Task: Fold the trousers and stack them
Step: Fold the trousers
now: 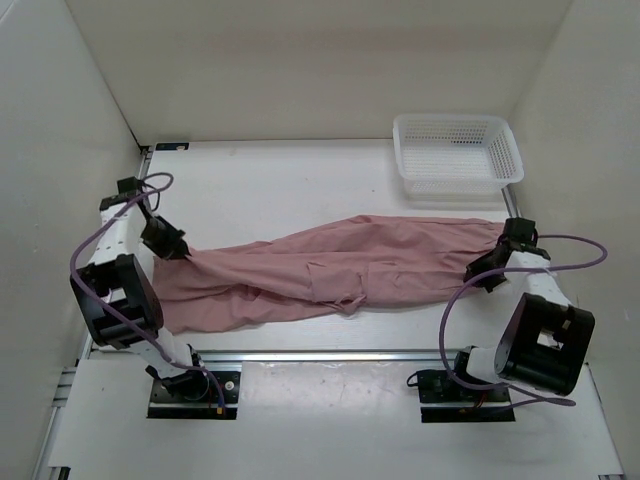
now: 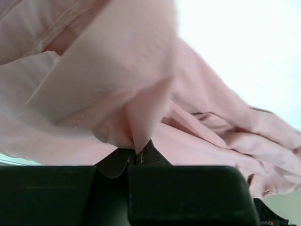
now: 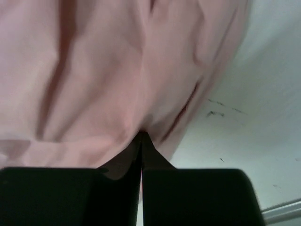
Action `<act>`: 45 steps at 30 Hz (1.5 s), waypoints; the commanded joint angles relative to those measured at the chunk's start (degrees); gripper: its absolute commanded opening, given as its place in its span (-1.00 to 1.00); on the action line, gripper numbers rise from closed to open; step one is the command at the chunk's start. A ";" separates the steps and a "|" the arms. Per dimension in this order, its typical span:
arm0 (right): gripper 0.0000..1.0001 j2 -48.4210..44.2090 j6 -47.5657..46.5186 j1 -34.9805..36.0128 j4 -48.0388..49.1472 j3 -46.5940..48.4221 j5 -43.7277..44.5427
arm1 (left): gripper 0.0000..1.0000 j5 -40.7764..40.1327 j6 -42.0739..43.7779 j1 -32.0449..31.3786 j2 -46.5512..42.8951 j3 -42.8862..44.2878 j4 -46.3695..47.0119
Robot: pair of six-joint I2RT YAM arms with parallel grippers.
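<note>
White mesh basket sits on the white table, far right corner

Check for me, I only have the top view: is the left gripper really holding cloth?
Observer: Yes. The left wrist view shows the left gripper shut on a fold of the trousers, which bunches up right at the tips.
Operator: And the right one?
Observer: The right gripper is shut on the cloth's edge, jaws pressed together. There is bare table just beside it.

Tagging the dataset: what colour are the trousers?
Dusty pink, plain trousers; clearest in the top external view.
</note>
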 commanded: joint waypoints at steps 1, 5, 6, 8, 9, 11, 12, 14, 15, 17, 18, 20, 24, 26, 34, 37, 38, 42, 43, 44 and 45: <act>-1.00 2.38 -0.04 0.16 3.10 5.73 0.78 | -0.79 -0.75 0.92 0.09 -4.40 9.33 -3.39; -1.00 1.85 -1.79 0.16 -1.19 10.39 0.25 | -0.79 -0.75 1.44 0.09 -3.08 18.07 -7.97; -0.96 1.16 -1.79 0.16 -2.51 11.10 2.78 | -0.79 -0.75 1.44 0.09 -3.08 18.95 -8.68; -0.26 0.54 -1.79 0.16 -6.28 11.81 4.99 | -0.79 -0.23 1.44 0.09 -4.39 19.48 -9.29; 0.03 -0.07 -1.79 -0.62 -6.91 11.81 5.00 | -0.79 -0.22 1.44 0.09 -5.19 19.48 -9.30; 0.37 -0.70 -1.79 -0.63 -7.44 9.53 5.00 | -0.79 -0.22 1.44 0.09 -6.59 17.12 -8.78; 0.60 -0.70 -1.79 -0.63 -7.44 8.91 4.21 | -0.79 -0.22 1.44 0.09 -7.12 16.59 -8.77; 0.63 -1.22 -1.79 -0.63 -7.44 7.42 4.21 | -0.79 -0.22 2.06 0.09 -7.13 16.06 -8.77; 0.63 -1.22 -1.79 -0.63 -6.92 6.11 3.68 | -0.79 -0.22 2.06 0.09 -7.13 16.06 -8.77; 0.63 -1.22 -1.79 -0.63 -6.39 4.78 3.68 | -0.79 -0.22 2.58 0.09 -6.51 16.06 -8.77; 0.58 -0.61 -1.79 -1.15 -3.78 4.25 3.68 | -0.79 -0.22 2.59 0.09 -6.51 16.06 -8.77; 0.50 0.52 -2.94 -1.69 -1.30 3.63 2.02 | -0.79 -0.22 2.59 0.09 -5.99 16.06 -8.77; 0.22 8.85 -2.85 -1.69 2.39 6.26 0.08 | -0.79 -0.75 3.11 0.09 -5.46 17.90 -9.38; 0.05 11.60 -2.85 -1.69 3.01 6.80 -0.45 | -0.79 -0.75 3.11 0.09 -4.93 18.78 -9.39; -1.00 4.50 -3.02 -1.69 -0.05 15.29 2.44 | -0.79 -0.14 3.11 0.09 -3.17 25.54 -11.06; -1.00 3.61 -3.64 -1.69 -3.04 22.77 2.98 | -0.79 1.27 1.97 0.09 -1.68 29.67 -11.06; -1.00 5.87 -3.64 -1.69 -4.79 28.45 2.98 | -0.79 1.27 1.97 0.09 0.06 31.16 -11.06; -1.00 10.99 -0.66 -1.69 -5.34 38.58 0.08 | -0.79 0.57 1.36 0.70 4.29 41.35 -14.04; -1.00 11.78 -0.04 -1.16 -5.34 40.18 -0.53 | -0.79 1.18 0.83 1.31 4.91 44.67 -14.05; -1.00 12.39 -0.04 -1.16 -5.34 41.50 -1.15 | -0.79 1.71 0.83 1.84 5.44 45.93 -14.65; -1.00 13.27 -0.04 -1.16 -5.34 42.73 -1.15 | -0.79 1.71 0.83 1.84 5.96 46.72 -14.66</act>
